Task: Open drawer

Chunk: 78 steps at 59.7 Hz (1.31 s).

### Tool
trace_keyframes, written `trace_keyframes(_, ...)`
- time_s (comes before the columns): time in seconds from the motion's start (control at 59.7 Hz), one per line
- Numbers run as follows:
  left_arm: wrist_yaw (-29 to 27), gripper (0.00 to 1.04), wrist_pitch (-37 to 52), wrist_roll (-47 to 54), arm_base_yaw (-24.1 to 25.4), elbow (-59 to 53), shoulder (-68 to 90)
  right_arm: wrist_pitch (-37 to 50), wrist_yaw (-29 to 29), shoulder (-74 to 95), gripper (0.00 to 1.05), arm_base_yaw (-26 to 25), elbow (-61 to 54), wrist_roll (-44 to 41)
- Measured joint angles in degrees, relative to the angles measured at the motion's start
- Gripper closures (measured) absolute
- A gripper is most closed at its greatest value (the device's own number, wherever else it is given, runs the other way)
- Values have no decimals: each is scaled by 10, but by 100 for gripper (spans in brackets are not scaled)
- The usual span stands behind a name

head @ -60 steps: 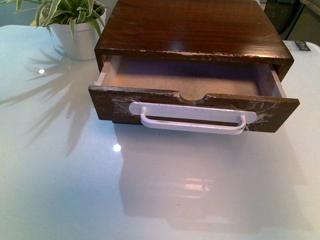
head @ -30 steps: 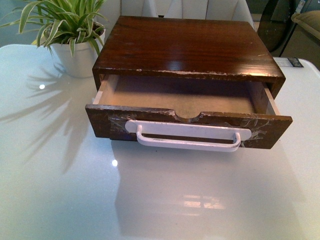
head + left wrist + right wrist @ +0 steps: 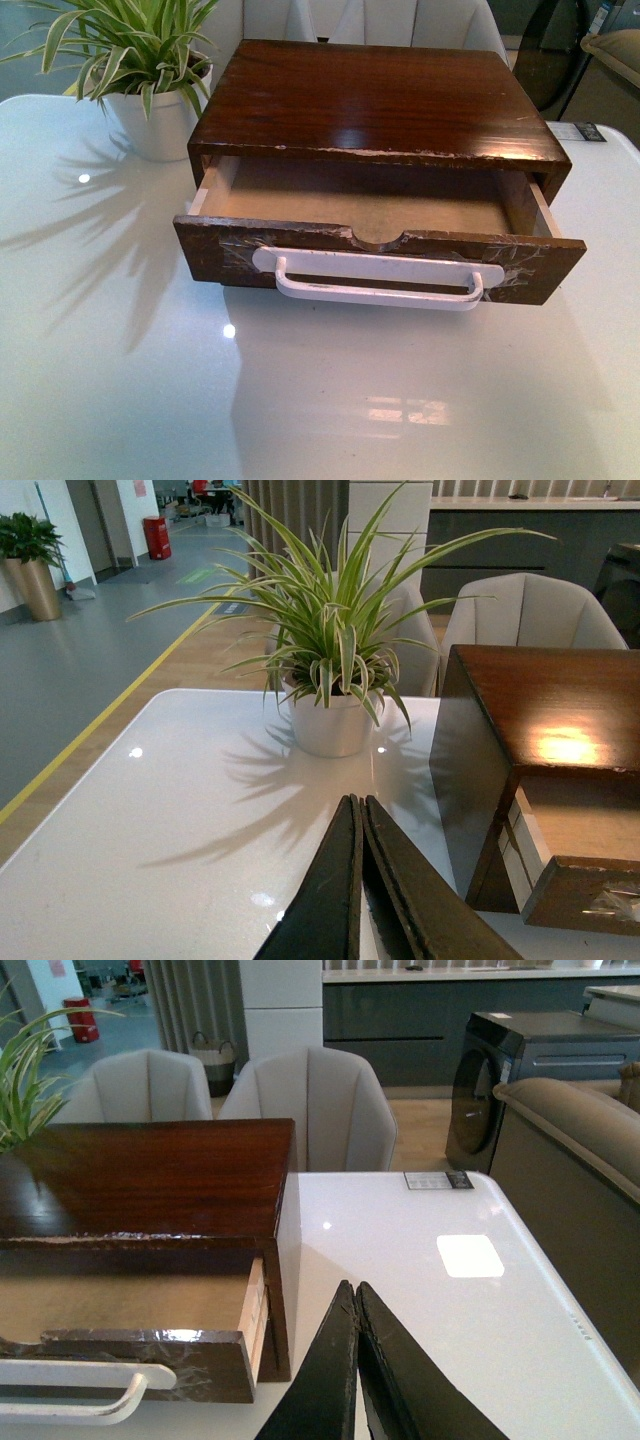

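The drawer [image 3: 300, 258] stands pulled out of its dark-brown wooden box [image 3: 380, 100] on the white table. Its scratched front carries a long white bar handle [image 3: 378, 284] and a half-round notch in the top edge. The pale inside is bare. Neither arm shows in the front view. My left gripper [image 3: 356, 805] is shut and empty, left of the box and apart from it. My right gripper [image 3: 353, 1292] is shut and empty, right of the drawer [image 3: 150, 1355], a little away from its side.
A potted spider plant [image 3: 140, 70] in a white pot stands at the box's back left, also in the left wrist view [image 3: 335, 680]. Beige chairs [image 3: 310, 1100] stand behind the glossy table [image 3: 330, 400]. A dark appliance and a sofa [image 3: 570, 1150] are on the right.
The front view has shifted, so the box sits lower in frame with more of its top and the plant showing. The drawer stays pulled out the same amount.
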Motion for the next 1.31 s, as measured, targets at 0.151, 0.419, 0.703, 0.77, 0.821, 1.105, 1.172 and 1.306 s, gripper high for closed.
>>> trace_keyframes(0.151, 0, 103, -54, 0, 0, 0, -61, -39, 0, -40, 103, 0, 0, 0)
trace_keyframes(0.419, 0, 103, -134, 0, 0, 0, -143, -91, 0, -92, 103, 0, 0, 0)
trace_keyframes(0.703, 0, 103, -196, 0, 0, 0, -206, -211, 0, -198, 103, 0, 0, 0)
trace_keyframes(0.77, 0, 103, -208, 0, 0, 0, -218, -215, 0, -212, 103, 0, 0, 0)
trace_keyframes(0.821, 0, 103, -215, 0, 0, 0, -226, -216, 0, -213, 103, 0, 0, 0)
trace_keyframes(1.105, 0, 103, -337, 0, 0, 0, -342, -217, 0, -214, 103, 0, 0, 0)
trace_keyframes(1.172, 0, 103, -338, 0, 0, 0, -345, -217, 0, -215, 103, 0, 0, 0)
trace_keyframes(1.306, 0, 103, -340, 0, 0, 0, -346, -217, 0, -215, 103, 0, 0, 0)
